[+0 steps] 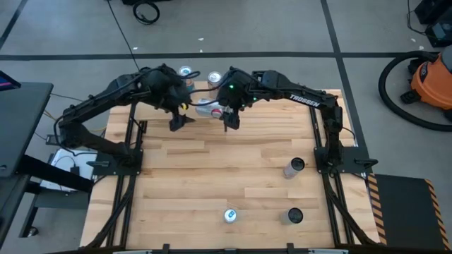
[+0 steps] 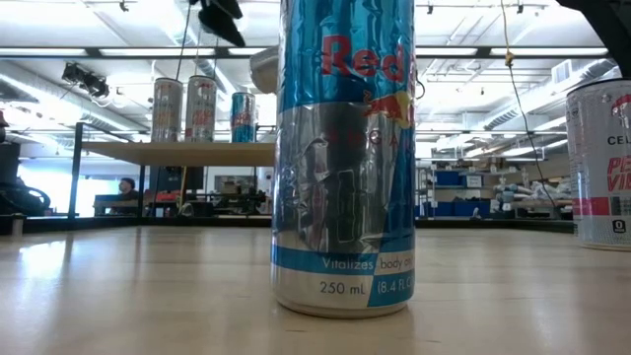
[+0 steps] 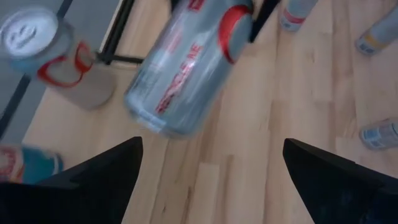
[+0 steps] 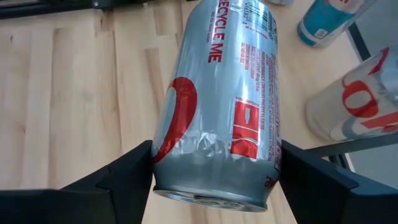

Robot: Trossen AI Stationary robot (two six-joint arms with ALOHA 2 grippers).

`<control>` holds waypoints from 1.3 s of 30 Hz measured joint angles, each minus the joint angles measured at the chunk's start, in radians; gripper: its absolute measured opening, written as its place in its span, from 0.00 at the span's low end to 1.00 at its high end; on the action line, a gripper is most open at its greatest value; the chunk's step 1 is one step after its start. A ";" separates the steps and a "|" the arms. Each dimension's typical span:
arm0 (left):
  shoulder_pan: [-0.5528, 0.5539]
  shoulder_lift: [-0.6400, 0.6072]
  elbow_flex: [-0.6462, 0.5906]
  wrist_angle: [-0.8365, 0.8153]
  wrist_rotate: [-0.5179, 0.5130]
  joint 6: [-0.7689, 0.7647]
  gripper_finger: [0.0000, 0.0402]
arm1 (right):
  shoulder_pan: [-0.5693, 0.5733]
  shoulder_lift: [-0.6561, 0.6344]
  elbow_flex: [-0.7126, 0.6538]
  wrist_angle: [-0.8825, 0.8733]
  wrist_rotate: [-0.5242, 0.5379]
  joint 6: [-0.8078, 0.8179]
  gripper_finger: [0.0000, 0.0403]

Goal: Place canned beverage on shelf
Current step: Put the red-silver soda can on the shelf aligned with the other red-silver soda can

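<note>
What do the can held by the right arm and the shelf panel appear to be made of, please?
The silver-and-red can looks like thin aluminium, glossy, with dents near its base. The shelf panel looks like pale, matte wood, though laminate is possible.

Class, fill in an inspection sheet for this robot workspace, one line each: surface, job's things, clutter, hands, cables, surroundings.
Surface: planked wooden table, bare in the middle.
Job's things: silver-and-red can gripped tilted beside the shelf; three cans already stand on the shelf.
Clutter: blue-and-silver can at the near edge, two more cans to its right.
Hands: right hand shut on the silver-and-red can; left hand open, empty, close by.
Cables: black cable coiled on the floor beyond the table.
Surroundings: orange vacuum with a black hose right of the table; a person sits far behind.
</note>
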 joint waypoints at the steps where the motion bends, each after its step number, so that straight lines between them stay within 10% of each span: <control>1: -0.010 0.007 0.001 0.009 0.003 0.008 0.97 | 0.000 0.000 0.000 0.001 0.000 0.000 0.76; 39: 0.059 0.127 -0.001 0.068 0.053 0.091 0.97 | -0.056 0.000 -0.001 0.089 0.001 -0.055 0.76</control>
